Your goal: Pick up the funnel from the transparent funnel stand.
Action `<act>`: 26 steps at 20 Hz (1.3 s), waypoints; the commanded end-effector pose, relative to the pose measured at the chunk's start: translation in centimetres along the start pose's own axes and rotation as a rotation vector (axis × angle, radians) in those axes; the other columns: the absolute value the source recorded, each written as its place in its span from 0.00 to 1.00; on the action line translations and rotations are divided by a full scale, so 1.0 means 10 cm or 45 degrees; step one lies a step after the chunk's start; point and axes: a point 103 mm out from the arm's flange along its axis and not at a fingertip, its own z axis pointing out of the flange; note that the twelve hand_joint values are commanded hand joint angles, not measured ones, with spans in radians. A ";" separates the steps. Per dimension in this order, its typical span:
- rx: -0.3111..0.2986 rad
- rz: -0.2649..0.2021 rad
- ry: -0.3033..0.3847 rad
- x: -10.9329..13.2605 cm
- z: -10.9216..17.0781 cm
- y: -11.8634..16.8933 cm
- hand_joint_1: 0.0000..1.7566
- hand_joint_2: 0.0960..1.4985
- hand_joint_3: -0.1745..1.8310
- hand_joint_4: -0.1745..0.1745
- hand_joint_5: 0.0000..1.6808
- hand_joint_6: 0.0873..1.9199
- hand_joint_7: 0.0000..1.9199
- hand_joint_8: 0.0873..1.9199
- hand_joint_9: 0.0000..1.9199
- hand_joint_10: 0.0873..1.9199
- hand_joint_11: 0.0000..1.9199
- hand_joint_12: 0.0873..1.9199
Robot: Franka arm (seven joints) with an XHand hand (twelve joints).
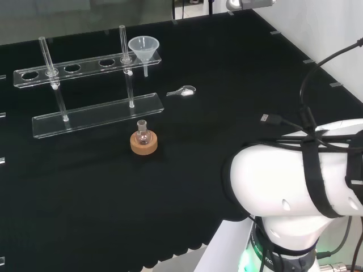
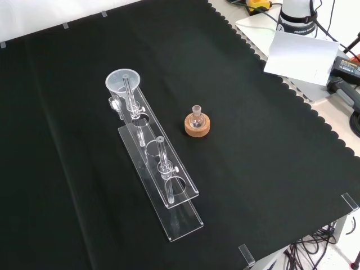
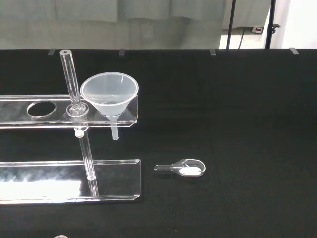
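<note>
Nothing done yet: arm [image 1: 300, 187] parked well short of the funnel stand [image 1: 85, 68], funnel [image 1: 143, 48] seated in the stand's end hole, untouched, hand state can't tell, so approach, grasp, lift all remain.

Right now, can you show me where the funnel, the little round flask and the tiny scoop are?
funnel [image 3: 109, 94]: wrist view, on its cone wall.
flask [image 1: 142, 135]: head view, on its round belly above the cork ring.
scoop [image 3: 188, 168]: wrist view, on its bowl.
</note>
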 end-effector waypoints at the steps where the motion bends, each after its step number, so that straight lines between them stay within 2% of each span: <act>1: -0.012 0.003 -0.008 0.04 0.00 0.00 0.04 0.74 0.26 0.55 0.11 0.00 0.01 0.15 0.08 0.30 0.08 0.70; 4: -0.016 0.010 0.002 0.09 0.01 0.01 0.00 0.78 0.27 0.57 0.10 0.00 0.00 0.12 0.06 0.30 0.07 0.69; 5: -0.017 0.022 0.029 -0.09 0.01 0.02 0.00 0.78 0.27 0.57 0.10 0.00 0.00 0.12 0.06 0.30 0.07 0.69; 7: -0.015 0.027 0.025 -0.16 0.01 0.04 0.00 0.78 0.27 0.57 0.10 0.00 0.00 0.12 0.06 0.30 0.06 0.69; 13: -0.002 0.045 -0.023 0.07 0.07 0.12 0.00 0.78 0.27 0.57 0.10 0.00 0.00 0.12 0.06 0.30 0.06 0.69; 20: 0.033 0.076 -0.034 0.03 0.21 0.29 0.00 0.78 0.27 0.56 0.10 0.00 0.00 0.12 0.06 0.30 0.06 0.69; 26: 0.059 0.058 -0.029 -0.02 0.33 0.60 0.00 0.78 0.27 0.56 0.10 0.00 0.00 0.12 0.06 0.30 0.06 0.69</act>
